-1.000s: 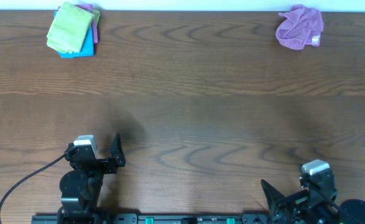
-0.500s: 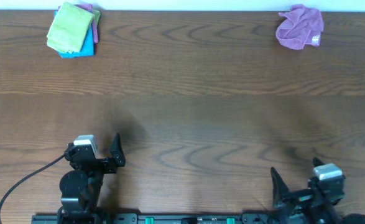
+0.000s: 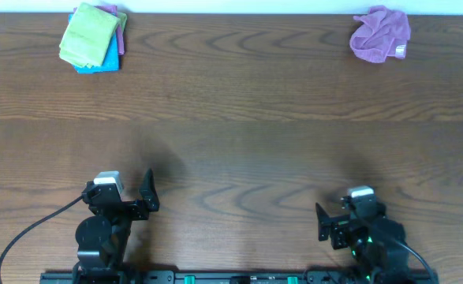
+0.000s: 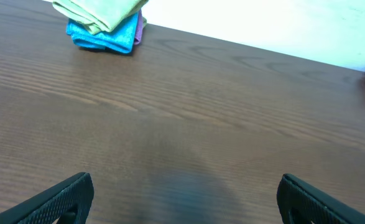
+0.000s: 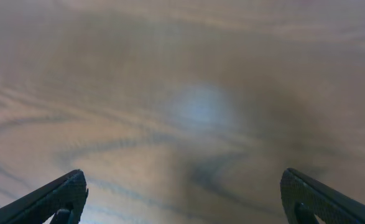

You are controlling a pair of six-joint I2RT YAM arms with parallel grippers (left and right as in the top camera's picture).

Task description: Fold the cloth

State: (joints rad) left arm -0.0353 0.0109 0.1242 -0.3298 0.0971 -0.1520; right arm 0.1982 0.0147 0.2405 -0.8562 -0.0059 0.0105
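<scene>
overhead: the cloth (image 3: 87, 35) sits on a blue cloth (image 3: 95, 67) at the far left corner, well apart from left gripper (image 3: 147, 194) and right gripper (image 3: 323, 223).
left wrist: jaws spread, empty; a deep pinch risks lifting both cloths.
right wrist: jaws spread, empty; only bare table (image 5: 194, 106) in sight, cloth unseen.

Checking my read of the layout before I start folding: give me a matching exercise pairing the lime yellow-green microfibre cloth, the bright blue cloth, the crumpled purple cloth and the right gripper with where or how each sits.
Things
1. lime yellow-green microfibre cloth
2. bright blue cloth
3. crumpled purple cloth
4. right gripper

Places or states
A. bunched up, alone at the far right of the brown wooden table
B. uppermost, folded, at the far left
C. open, over bare wood at the near edge
D. beneath the lime one

Pairs: 1-B, 2-D, 3-A, 4-C
</scene>
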